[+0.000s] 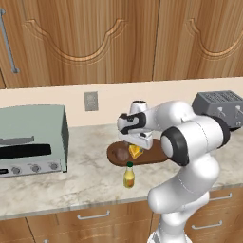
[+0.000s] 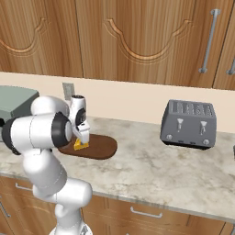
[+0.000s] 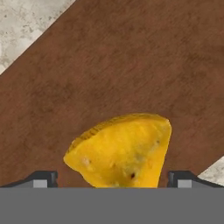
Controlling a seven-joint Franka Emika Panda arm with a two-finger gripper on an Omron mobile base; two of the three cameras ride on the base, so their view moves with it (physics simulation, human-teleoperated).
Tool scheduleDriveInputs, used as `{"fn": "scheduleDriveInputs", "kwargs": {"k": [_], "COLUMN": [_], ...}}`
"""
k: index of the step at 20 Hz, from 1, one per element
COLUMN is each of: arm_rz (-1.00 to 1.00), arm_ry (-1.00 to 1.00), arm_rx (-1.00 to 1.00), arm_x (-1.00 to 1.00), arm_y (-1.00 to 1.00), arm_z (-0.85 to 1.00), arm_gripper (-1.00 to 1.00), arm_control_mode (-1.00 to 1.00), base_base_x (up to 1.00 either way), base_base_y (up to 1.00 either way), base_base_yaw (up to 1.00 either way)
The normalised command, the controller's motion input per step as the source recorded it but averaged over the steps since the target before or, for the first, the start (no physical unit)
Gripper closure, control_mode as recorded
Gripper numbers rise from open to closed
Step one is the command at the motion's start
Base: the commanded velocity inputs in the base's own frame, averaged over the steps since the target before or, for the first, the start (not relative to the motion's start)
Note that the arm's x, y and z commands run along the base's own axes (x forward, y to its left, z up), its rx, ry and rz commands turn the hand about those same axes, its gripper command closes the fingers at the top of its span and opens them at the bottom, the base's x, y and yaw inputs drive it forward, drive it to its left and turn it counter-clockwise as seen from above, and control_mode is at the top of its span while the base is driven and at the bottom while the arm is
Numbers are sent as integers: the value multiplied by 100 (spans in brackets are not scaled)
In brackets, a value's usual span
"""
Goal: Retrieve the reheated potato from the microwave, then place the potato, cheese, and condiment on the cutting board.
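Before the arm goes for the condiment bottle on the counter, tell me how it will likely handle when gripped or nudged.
The condiment stands upright, tall and narrow, so a sideways nudge would probably tip it. Its smooth, glassy-looking body may slip between the fingers. Once on its side, the round shape would likely roll on the counter, just in front of the cutting board.

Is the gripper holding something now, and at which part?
Apparently nothing: the gripper stands open, fingertips apart from the cheese on the cutting board.
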Motion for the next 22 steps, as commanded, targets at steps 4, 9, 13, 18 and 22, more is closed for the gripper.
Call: {"fn": "scheduleDriveInputs", "kwargs": {"k": [4, 9, 13, 18, 22], "arm_rz": [-3, 0, 0, 1, 19], "arm_ry": [0, 1, 2, 0, -1], "arm_rx": [-2, -1, 0, 0, 0], "arm_x": [-27, -35, -53, -54, -52], "arm_y": [0, -7, -7, -4, 5], "arm_z": [22, 23, 10, 16, 23], "arm_gripper": [-100, -100, -100, -100, -100], "arm_control_mode": [-100, -100, -100, -100, -100], "base_base_x": [0, 0, 0, 0, 0], "base_base_y": [0, 0, 0, 0, 0], "base_base_yaw": [0, 0, 0, 0, 0]}}
